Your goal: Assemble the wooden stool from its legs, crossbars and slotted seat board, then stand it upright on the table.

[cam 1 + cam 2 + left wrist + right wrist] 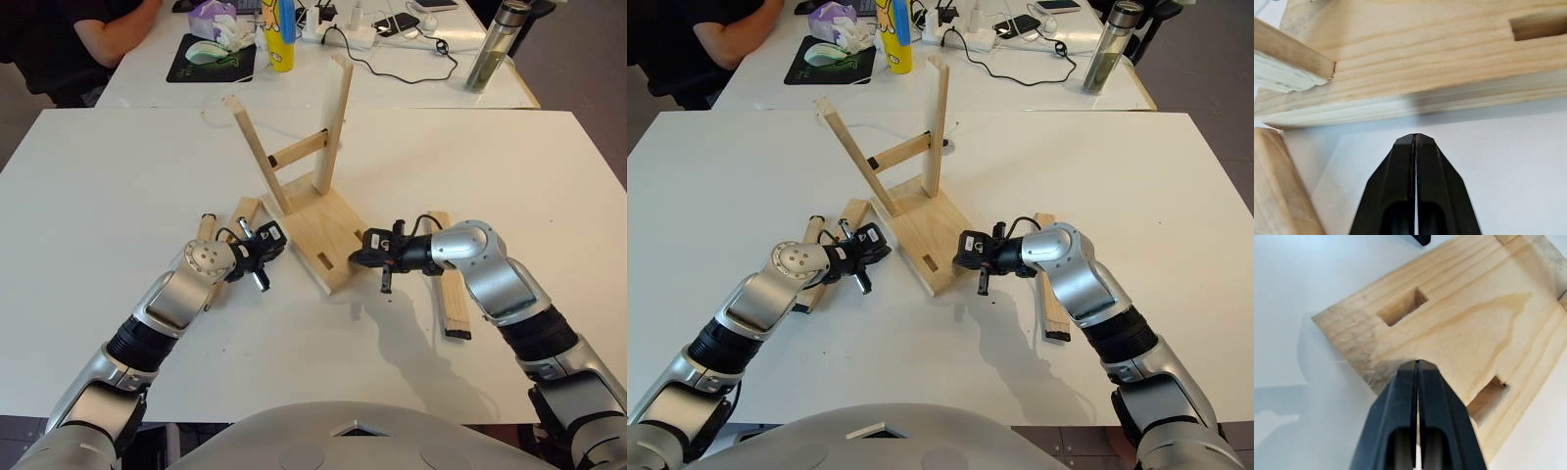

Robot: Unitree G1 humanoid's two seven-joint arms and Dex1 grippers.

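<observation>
Bright, even light from above washes the white table point(108, 196) — its surface near-uniform. Soft-edged grey shadows lie just nearside of the pale wooden slotted seat board point(333, 240); a darker band — the board's own shade — runs beneath its edge in the left wrist view.

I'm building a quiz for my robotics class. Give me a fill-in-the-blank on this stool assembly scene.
1. ___ legs stand in the board.
2. Its near slots are ___.
3. The left tool and right tool are both ___.
Missing words: two; empty; shut.
</observation>
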